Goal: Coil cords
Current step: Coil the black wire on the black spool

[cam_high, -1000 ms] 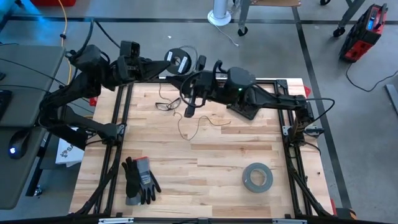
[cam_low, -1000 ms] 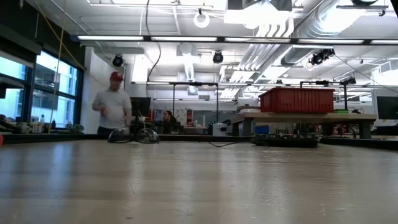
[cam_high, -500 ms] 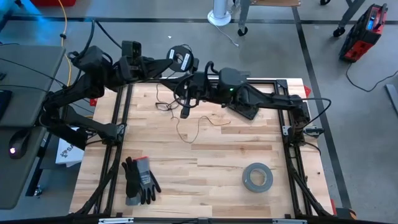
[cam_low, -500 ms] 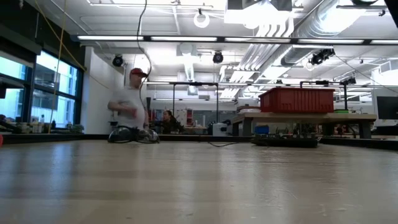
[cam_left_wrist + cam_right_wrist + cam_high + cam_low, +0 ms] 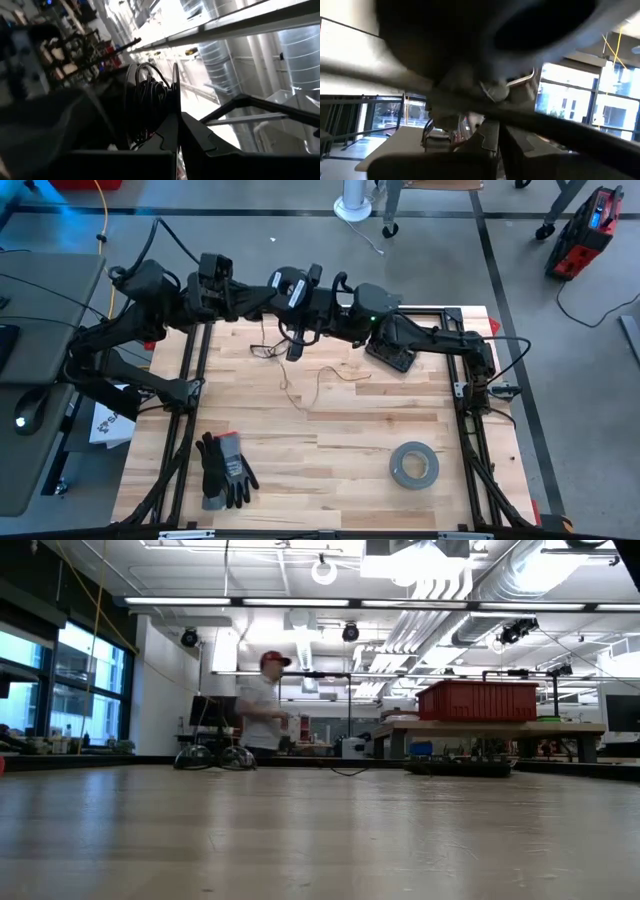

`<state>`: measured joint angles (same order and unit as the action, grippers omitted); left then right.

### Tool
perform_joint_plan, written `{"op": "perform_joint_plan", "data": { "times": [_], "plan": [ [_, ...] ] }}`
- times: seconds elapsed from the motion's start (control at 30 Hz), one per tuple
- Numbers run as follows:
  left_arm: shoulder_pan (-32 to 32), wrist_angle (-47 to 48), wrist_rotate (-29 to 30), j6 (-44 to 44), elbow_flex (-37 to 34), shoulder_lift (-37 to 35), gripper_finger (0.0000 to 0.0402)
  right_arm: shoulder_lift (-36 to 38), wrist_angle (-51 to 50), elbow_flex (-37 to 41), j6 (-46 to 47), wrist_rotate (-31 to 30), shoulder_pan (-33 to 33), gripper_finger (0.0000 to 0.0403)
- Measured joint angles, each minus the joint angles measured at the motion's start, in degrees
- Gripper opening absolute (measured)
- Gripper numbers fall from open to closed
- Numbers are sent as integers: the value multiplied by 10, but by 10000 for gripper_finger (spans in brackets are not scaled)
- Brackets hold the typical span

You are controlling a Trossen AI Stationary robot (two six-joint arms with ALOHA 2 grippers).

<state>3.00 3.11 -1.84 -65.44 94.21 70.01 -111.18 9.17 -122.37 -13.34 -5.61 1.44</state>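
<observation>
While my left gripper [image 5: 268,292] pinches the small round black spool [image 5: 152,97] by its flange at upper centre of the overhead frame, my right gripper [image 5: 297,330] sits just beside it, fingers pressed together; I can't tell whether it pinches anything. From there the long, thin dark wire cord [image 5: 300,385] trails down in loose squiggles onto the wooden table [image 5: 330,470]. I judge the risk is snagging: slack could kink or slip off the spool's wraps if either arm pulls unevenly.

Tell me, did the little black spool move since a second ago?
Yes. The spool, held in the left gripper, shifted slightly down in the overhead frame.
</observation>
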Motion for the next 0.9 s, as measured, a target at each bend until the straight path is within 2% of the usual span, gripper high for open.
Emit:
{"op": "perform_joint_plan", "data": {
  "times": [0.63,0.9],
  "plan": [
    [-66,47,24,3,0,-19,0,7,-6,-18,-86,3,49,0],
    [-68,140,31,30,0,-46,0,25,-41,-18,-121,39,74,0]
  ]
}}
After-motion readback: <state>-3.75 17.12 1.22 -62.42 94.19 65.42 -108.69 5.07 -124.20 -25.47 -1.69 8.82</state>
